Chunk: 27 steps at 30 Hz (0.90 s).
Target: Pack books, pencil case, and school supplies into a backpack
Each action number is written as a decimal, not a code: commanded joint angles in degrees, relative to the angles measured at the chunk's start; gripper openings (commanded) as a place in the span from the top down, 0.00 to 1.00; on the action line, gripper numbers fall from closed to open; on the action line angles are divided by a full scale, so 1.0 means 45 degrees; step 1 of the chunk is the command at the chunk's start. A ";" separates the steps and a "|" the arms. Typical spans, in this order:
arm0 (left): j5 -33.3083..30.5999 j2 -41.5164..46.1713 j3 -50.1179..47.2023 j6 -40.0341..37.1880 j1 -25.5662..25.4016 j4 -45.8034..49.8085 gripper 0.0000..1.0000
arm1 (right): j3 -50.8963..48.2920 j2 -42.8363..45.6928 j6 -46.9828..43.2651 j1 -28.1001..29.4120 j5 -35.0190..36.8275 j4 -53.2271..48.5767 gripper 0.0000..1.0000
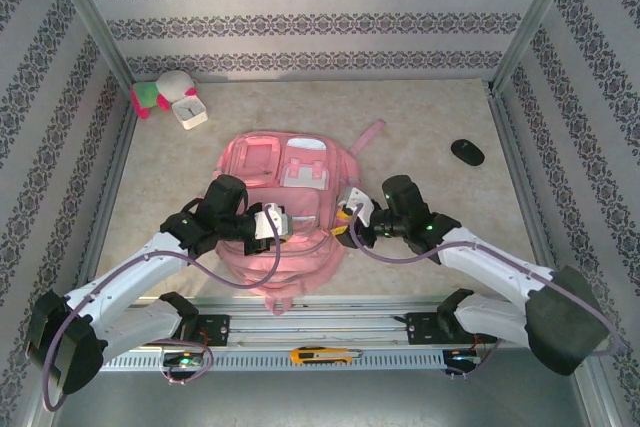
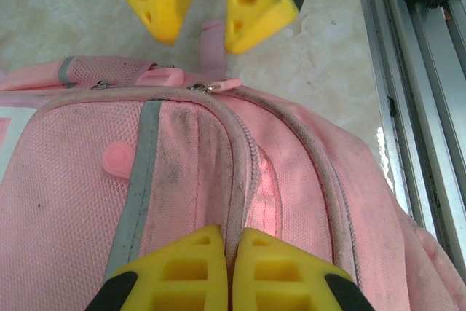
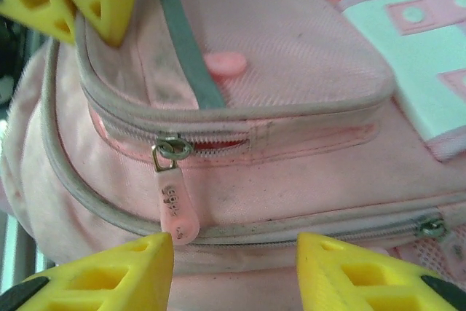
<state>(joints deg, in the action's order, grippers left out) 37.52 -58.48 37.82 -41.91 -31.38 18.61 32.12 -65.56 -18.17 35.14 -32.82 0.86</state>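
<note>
backpack — interior out of sight

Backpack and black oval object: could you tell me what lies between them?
Only bare table, between the backpack and black oval object, in the top view.

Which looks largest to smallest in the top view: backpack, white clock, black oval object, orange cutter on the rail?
1. backpack, by far.
2. orange cutter: longest of the rest, but thin and nearer the camera, so unsure.
3. white clock and black oval object look about alike; not ranked.
</note>
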 commanded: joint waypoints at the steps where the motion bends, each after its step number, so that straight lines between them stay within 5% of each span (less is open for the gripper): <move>1: 0.0920 0.0285 -0.0046 0.0690 0.0115 -0.0657 1.00 | 0.0563 -0.0718 -0.1703 0.0325 -0.0422 0.0161 0.53; 16: 0.0982 0.0112 -0.0126 0.0681 0.0112 -0.0913 1.00 | 0.0803 -0.1723 -0.0122 0.0717 -0.1899 0.0839 0.48; 27: 0.1071 -0.0003 -0.0119 0.0788 0.0114 -0.1127 1.00 | 0.0098 -0.0842 0.0838 0.1493 -0.0443 0.1292 0.49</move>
<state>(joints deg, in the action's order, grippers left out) 38.37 -58.65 37.26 -39.90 -31.38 17.17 33.10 -69.06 -16.01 40.53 -36.34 3.95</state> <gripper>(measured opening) 0.052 0.518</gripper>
